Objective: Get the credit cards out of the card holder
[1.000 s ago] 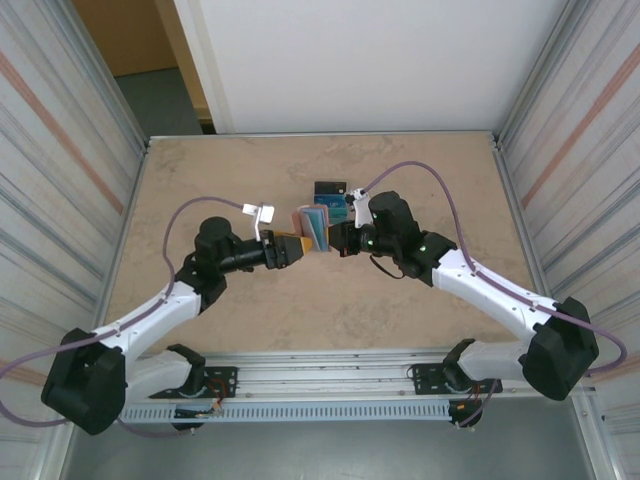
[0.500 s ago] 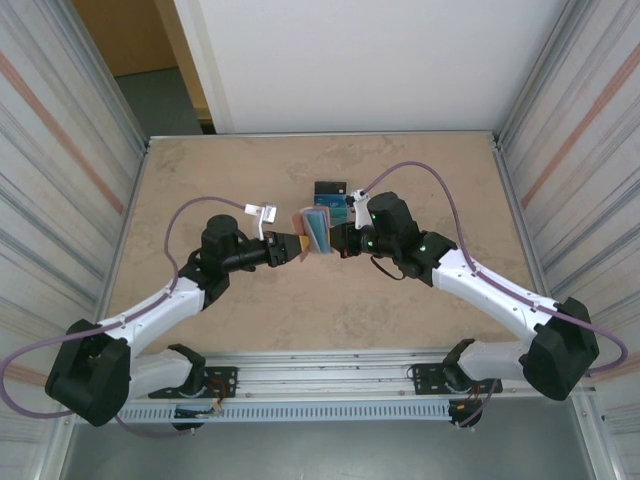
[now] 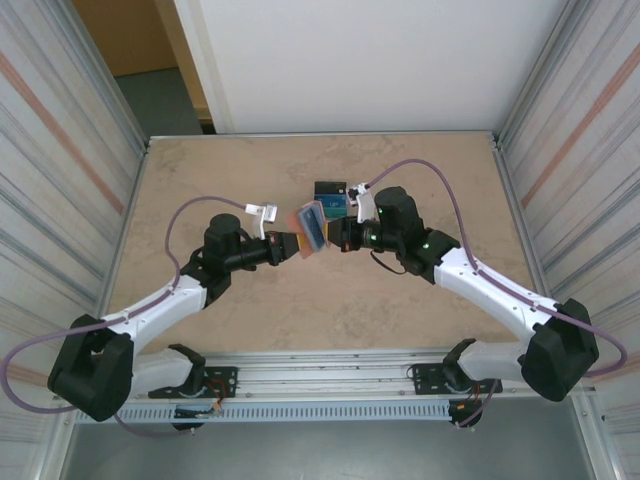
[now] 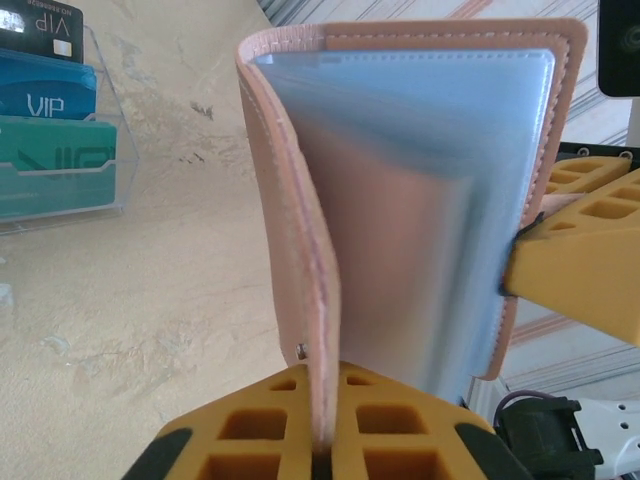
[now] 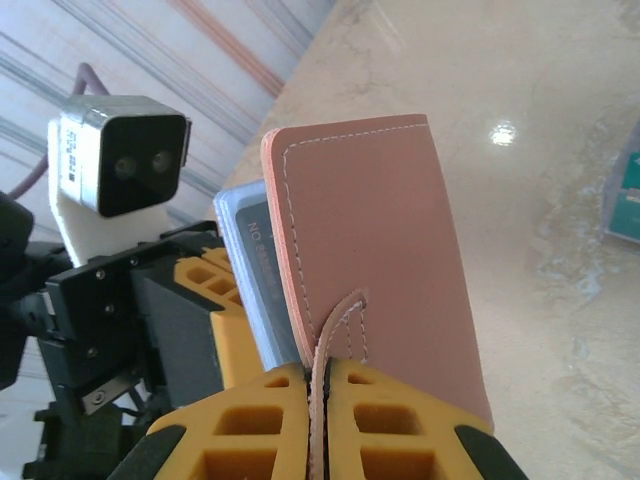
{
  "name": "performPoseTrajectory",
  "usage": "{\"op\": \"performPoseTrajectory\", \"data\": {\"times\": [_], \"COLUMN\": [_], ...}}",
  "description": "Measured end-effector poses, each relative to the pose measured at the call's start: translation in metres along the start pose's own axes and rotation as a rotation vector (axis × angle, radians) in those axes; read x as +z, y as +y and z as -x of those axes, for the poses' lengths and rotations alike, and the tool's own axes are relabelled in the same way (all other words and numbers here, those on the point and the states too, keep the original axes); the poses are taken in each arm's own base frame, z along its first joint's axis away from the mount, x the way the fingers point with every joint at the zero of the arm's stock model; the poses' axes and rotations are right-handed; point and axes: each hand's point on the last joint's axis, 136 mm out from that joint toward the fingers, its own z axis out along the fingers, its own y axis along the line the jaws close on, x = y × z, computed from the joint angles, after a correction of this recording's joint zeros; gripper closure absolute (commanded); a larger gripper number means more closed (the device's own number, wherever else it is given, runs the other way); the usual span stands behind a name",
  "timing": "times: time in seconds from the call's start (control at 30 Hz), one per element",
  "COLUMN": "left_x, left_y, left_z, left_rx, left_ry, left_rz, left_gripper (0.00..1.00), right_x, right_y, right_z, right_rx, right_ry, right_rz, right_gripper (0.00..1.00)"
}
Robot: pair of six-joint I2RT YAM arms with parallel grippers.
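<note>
- The wallet hangs in the air at the centre of the top view, stretched between the two grippers, above the table.
- The left gripper pinches one pink cover leaf at the bottom edge of its wrist view.
- The right gripper pinches the strap tab at the bottom of its own view. One of its yellow fingers shows at the right edge of the left wrist view.
- The pale blue pockets fan open between the covers. A grey card sits inside them.
- Three cards, black, blue and teal, stand in a clear rack at the upper left of the left wrist view, apart from the wallet.
- Step in hand, as I judge it: holding the wallet open to expose the pockets.
- The next move probably calls for one gripper to let go and pinch a card edge while the other keeps the wallet steady.
</note>
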Motion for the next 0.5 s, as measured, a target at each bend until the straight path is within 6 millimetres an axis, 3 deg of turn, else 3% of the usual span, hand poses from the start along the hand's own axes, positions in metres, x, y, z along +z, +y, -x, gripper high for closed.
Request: {"op": "performPoseTrajectory", "data": {"times": [0.27,0.5], "left_x": [0.0,-0.006], "left_y": [-0.001,-0.014], "left_z": [0.001,0.007], "left_rx": [0.004,0.028], "left_ry": [-0.004,-0.025], "left_rz": [-0.004,-0.034], "left_gripper": [1.0,1.0], "right_x": [-0.002,-0.006], "right_y": [-0.003,-0.01], "right_z": [0.003,0.006], "right_rx": [0.018,0.01], "right_ry": [-0.009,-0.034], "right_rz": [0.007,-0.046], "right_gripper": [0.99,0.81]}}
